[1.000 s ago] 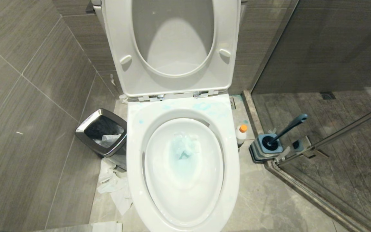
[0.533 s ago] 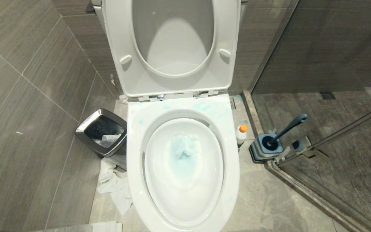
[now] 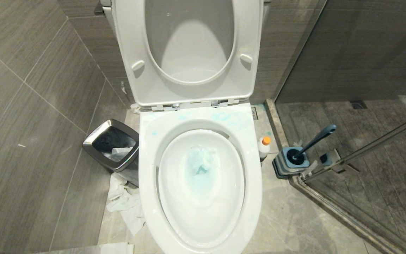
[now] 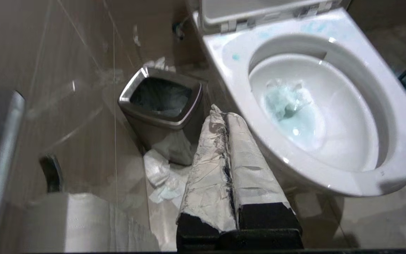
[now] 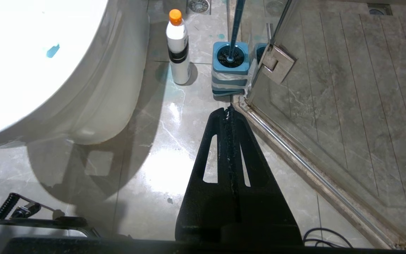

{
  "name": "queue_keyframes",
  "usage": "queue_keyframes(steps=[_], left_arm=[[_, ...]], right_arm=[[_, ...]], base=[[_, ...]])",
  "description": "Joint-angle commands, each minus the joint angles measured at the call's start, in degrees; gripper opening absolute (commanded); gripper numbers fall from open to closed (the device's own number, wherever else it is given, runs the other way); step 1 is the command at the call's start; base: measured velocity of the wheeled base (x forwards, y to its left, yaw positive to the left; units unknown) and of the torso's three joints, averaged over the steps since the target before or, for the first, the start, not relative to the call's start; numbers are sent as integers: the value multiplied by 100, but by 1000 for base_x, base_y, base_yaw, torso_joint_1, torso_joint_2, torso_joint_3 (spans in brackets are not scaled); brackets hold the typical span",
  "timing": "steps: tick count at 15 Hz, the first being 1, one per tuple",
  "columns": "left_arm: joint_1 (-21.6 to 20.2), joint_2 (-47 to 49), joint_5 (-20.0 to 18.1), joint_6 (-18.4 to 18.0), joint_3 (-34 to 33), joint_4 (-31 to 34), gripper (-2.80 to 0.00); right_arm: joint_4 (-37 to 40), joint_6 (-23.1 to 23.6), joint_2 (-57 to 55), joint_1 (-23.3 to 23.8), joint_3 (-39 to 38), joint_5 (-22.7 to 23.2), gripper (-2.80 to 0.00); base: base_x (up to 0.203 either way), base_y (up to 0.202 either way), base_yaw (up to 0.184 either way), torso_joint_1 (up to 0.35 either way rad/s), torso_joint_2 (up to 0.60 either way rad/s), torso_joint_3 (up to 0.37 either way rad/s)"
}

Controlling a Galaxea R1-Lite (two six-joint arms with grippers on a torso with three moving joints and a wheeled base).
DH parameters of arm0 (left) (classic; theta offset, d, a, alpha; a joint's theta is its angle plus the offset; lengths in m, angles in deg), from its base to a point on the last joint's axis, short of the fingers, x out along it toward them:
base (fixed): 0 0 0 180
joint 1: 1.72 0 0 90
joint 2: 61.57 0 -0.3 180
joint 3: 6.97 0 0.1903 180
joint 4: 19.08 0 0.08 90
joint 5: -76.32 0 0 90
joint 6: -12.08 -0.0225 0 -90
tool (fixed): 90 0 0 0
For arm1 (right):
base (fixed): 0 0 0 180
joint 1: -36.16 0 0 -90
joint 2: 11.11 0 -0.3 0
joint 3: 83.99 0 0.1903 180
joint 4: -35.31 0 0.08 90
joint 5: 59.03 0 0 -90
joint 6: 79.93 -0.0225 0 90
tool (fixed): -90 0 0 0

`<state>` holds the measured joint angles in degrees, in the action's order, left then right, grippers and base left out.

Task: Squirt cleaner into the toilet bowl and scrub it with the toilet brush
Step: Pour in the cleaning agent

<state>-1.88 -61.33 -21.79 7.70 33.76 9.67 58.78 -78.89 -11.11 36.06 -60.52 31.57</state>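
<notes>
Toilet bowl [image 3: 200, 183], seat and lid up, blue smears on rim and blue pooled inside; cleaner [image 3: 264, 146] upright on floor just right of it, toilet brush [image 3: 315, 140] in holder [image 3: 289, 163] beside glass door [image 5: 347, 106]; left gripper [image 4: 224, 118] and right gripper [image 5: 229, 110] clenched empty, waste bin [image 3: 113, 148] at left.

The white ceramic toilet bowl [image 3: 203, 183], seat raised, holds blue smears; the orange-capped white bottle [image 3: 264, 147] stands beside it, and the slate-blue long-handled brush [image 3: 314, 141] leans in its holder.
</notes>
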Motion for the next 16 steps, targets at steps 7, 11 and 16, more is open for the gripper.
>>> queue_keyframes(steps=[7, 11, 16], left_arm=[[-2, -16, 683, -152, -1738, -514, -280], [-2, -16, 625, -166, -1736, -497, -280], [-2, -16, 682, 169, -1736, -503, -280]], right_arm=[[-1, 2, -9, -2, -1, 2, -280], [-1, 2, -9, -7, -1, 2, -280], [-1, 2, -9, -1, -1, 2, -280]], base=[[0, 0, 0, 0, 0, 0], [0, 0, 0, 0, 0, 0], [0, 0, 0, 0, 0, 0]])
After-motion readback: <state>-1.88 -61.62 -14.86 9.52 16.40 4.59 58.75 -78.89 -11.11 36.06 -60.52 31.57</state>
